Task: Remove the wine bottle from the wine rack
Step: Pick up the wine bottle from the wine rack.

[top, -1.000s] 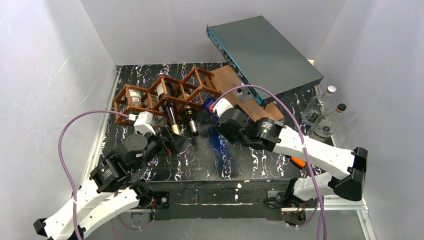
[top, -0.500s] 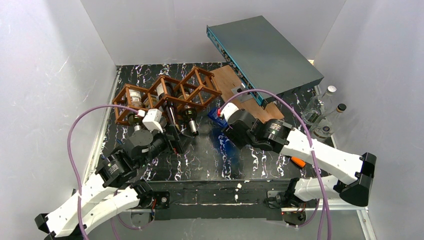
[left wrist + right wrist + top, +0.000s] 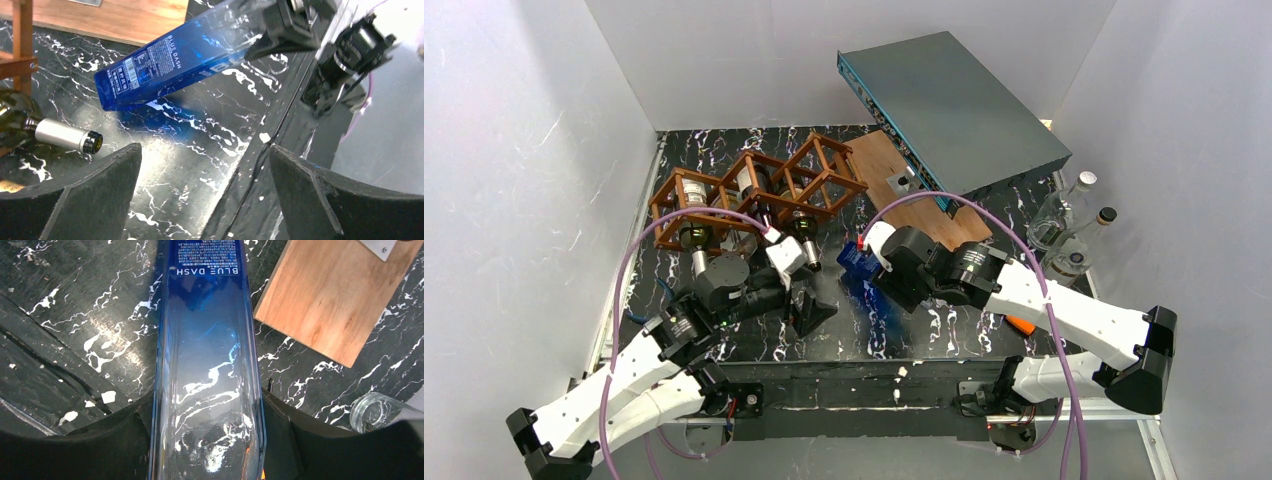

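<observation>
The rack [image 3: 754, 185] stands back left on the table [image 3: 924, 330], racked bottles [image 3: 802, 235] lying in its cells, necks toward me. Right of it lies the board [image 3: 879, 160], a case [image 3: 954, 100] propped over its far end. Standing bottles [image 3: 1064, 215] sit at the right edge. My right pincer [image 3: 874, 265] holds a bottle [image 3: 856, 262] between rack and board; my left pincer [image 3: 809, 310] is before the rack.

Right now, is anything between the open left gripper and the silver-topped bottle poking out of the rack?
Nothing visible: only bare table lies between the left gripper and the silver-topped bottle. The blue bottle in the right gripper is off to one side.
</observation>
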You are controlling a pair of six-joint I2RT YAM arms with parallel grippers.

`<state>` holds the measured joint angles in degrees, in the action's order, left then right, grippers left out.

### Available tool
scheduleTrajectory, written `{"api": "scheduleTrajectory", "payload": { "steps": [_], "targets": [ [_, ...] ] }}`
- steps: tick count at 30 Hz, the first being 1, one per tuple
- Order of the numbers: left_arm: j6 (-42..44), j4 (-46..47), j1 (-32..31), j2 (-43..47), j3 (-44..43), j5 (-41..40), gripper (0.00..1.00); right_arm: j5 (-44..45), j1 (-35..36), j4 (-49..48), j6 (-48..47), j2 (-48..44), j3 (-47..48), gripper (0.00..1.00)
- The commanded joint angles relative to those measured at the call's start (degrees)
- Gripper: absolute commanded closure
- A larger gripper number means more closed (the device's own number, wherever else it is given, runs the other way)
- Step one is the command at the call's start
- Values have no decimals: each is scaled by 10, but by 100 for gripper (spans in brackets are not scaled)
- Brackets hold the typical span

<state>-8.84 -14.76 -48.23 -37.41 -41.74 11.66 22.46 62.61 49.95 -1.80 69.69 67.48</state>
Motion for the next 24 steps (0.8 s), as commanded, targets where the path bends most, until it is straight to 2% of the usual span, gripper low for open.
{"api": "scheduleTrajectory", "payload": {
  "steps": [1,4,8,18,24],
  "targets": [
    [139,72,-4,-8,33,74,2,-10,-1,-66,-13,-32,21,99],
    [181,85,-7,-31,50,86,2,-30,-1,-58,-15,-26,24,99],
    [223,130,-31,-45,85,54,2,-42,-1,-56,-9,-15,29,99],
    [308,242,-165,-84,152,-146,2,-90,-1,-50,37,30,57,99],
    [355,339,-212,-133,181,-248,2,-126,-4,-30,51,65,100,99]
  ]
}}
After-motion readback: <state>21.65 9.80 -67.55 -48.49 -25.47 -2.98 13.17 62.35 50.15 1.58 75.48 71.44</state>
